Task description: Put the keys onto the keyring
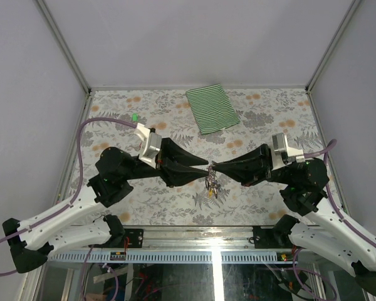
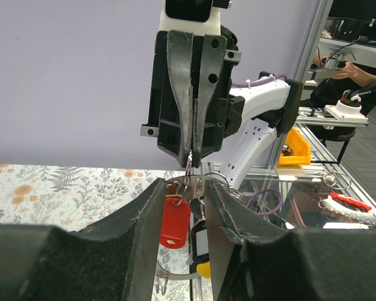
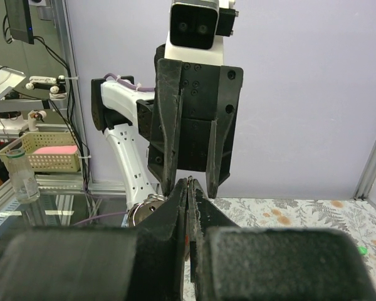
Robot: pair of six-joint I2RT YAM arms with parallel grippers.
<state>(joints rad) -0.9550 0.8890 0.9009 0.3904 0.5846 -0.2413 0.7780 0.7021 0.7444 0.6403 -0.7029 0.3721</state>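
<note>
Silvery keyring [image 2: 185,177] clamped in right pincer [image 2: 191,155], keys [image 2: 174,222] dangling; left pincer [image 2: 185,188] apart, flanking them.

Keys [image 2: 174,223]: silvery metal; tags glossy smooth plastic in red, black and yellow. Keyring [image 2: 185,180]: thin shiny metal wire. Left end effector [image 2: 183,188]: fingers [image 2: 128,244] matt black, grainy-looking plastic. Cloth [image 1: 213,108]: soft woven fabric, matt, green-striped. Tabletop [image 1: 175,204]: matt, floral-printed surface.

Thin silvery wire keyring [image 2: 187,183] is hanging mid-air, pinched at top by right gripper [image 2: 191,158]; keys [image 2: 174,222] are dangling bunched below it, w/ red, black & yellow tags pointing down.
</note>
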